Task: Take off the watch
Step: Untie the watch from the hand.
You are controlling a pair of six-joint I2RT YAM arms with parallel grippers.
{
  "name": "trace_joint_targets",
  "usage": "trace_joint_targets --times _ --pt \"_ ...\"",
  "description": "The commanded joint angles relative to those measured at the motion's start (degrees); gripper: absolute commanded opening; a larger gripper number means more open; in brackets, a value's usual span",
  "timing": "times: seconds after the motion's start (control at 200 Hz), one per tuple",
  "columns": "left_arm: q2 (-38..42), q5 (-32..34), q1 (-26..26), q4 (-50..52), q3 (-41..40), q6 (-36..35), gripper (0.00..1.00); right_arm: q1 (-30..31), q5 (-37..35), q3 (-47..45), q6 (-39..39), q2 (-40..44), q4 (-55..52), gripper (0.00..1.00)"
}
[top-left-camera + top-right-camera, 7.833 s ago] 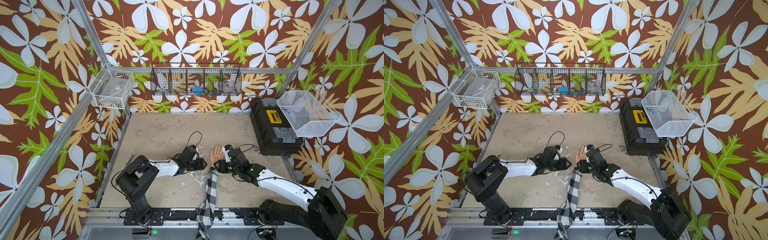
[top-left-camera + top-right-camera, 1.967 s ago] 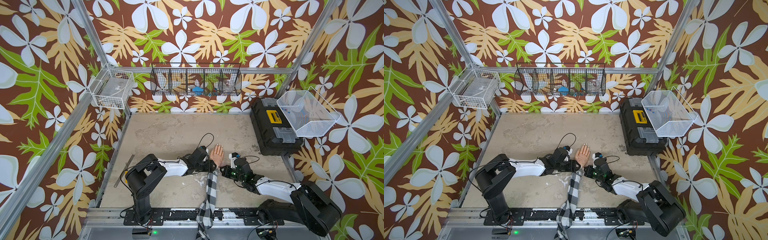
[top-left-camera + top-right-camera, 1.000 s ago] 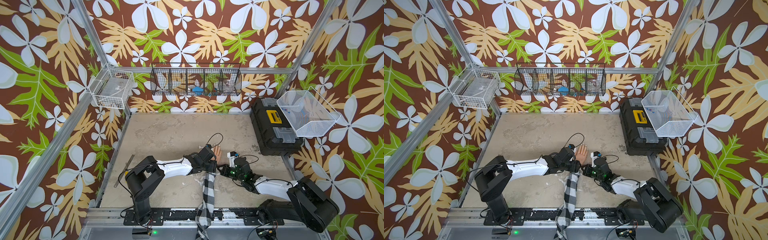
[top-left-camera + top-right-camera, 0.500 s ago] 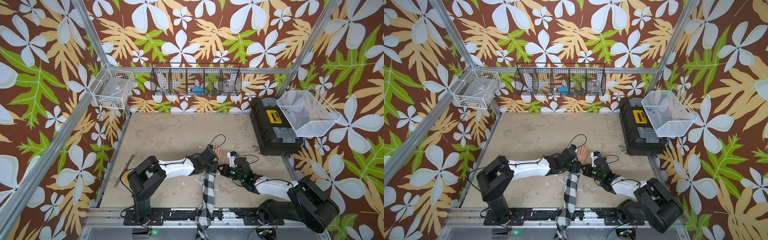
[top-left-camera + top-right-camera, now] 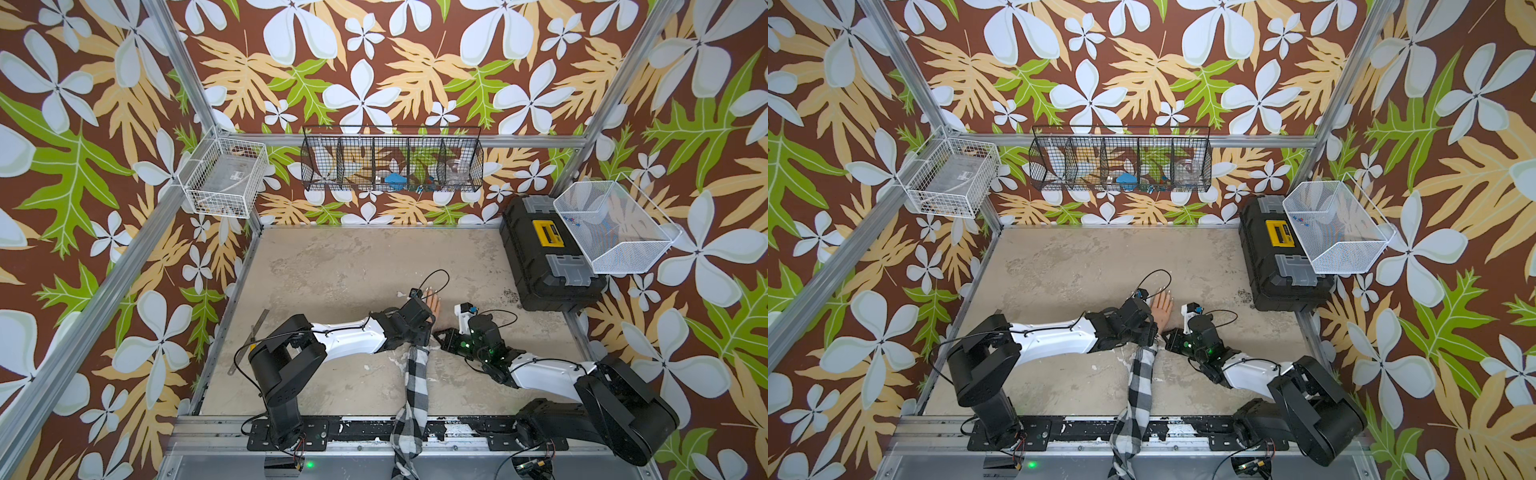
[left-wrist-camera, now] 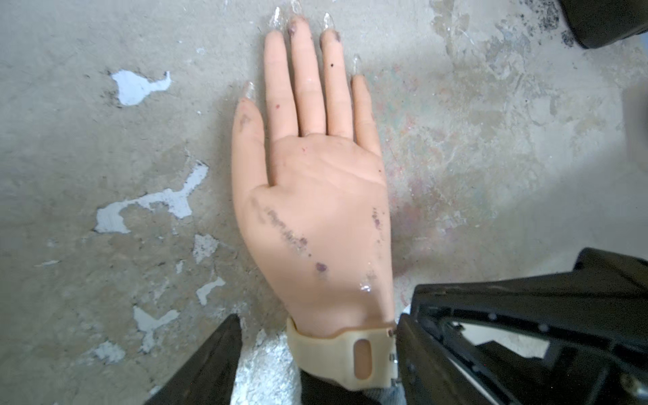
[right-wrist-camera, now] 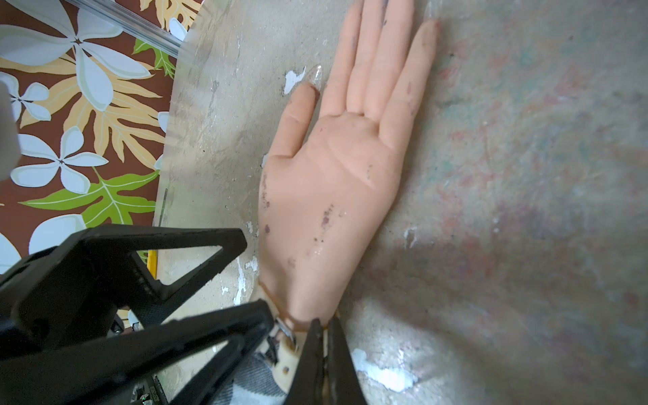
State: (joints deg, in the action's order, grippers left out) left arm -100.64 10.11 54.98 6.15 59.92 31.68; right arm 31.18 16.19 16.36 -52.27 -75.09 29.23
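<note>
watch [image 6: 345, 354] at wrist of mannequin hand [image 6: 315, 196] | ruler [image 5: 257, 328] left | toolbox [image 5: 536, 266] right

The walls [image 5: 374, 83] are showing brown, overprinted with white flowers and tan and green leaves. The table [image 5: 353, 266] is reading mottled grey-beige, chipping to pale patches, with faint pink and teal stains. The mannequin hand [image 6: 315, 196] is showing peach, smudged purple-grey. The watch [image 6: 343, 354] is showing a pale beige strap. The sleeve [image 5: 417, 386] is wearing black-and-white check. The toolbox [image 5: 540, 266] is showing black with a yellow label. The black basket [image 5: 390, 164] and white baskets [image 5: 224, 183] are showing plain wire. The arms [image 5: 349, 336] are showing black joints, white shells.
</note>
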Motion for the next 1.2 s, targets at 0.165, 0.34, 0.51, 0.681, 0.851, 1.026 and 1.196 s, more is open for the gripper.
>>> trace_joint_targets --times 0.165,0.34,0.51,0.681,0.851,1.026,1.196 --pt "0.67 -0.77 -0.02 1.14 0.36 -0.27 0.71 0.06 0.43 0.24 -0.14 -0.31 0.47 0.0" --pt "1.56 -1.23 0.72 1.05 0.19 -0.49 0.71 0.04 0.86 0.43 -0.02 -1.02 1.02 0.0" --pt "1.5 -0.56 2.12 1.41 1.13 -1.48 0.71 0.02 0.94 0.5 -0.03 -1.07 1.18 0.0" --pt "0.15 1.45 3.65 3.06 2.12 -1.72 0.71 0.03 0.83 0.52 -0.02 -1.03 1.18 0.0" --pt "-1.02 3.61 4.35 4.27 3.07 -2.26 0.71 0.1 0.77 0.37 -0.02 -0.92 1.18 0.0" --pt "-2.0 6.62 4.35 6.35 4.09 -1.93 0.71 0.03 0.66 0.25 -0.11 -0.92 1.29 0.0" --pt "-2.46 9.74 4.37 8.76 5.26 -1.9 0.71 0.07 0.49 0.08 -0.11 -0.67 1.27 0.0"
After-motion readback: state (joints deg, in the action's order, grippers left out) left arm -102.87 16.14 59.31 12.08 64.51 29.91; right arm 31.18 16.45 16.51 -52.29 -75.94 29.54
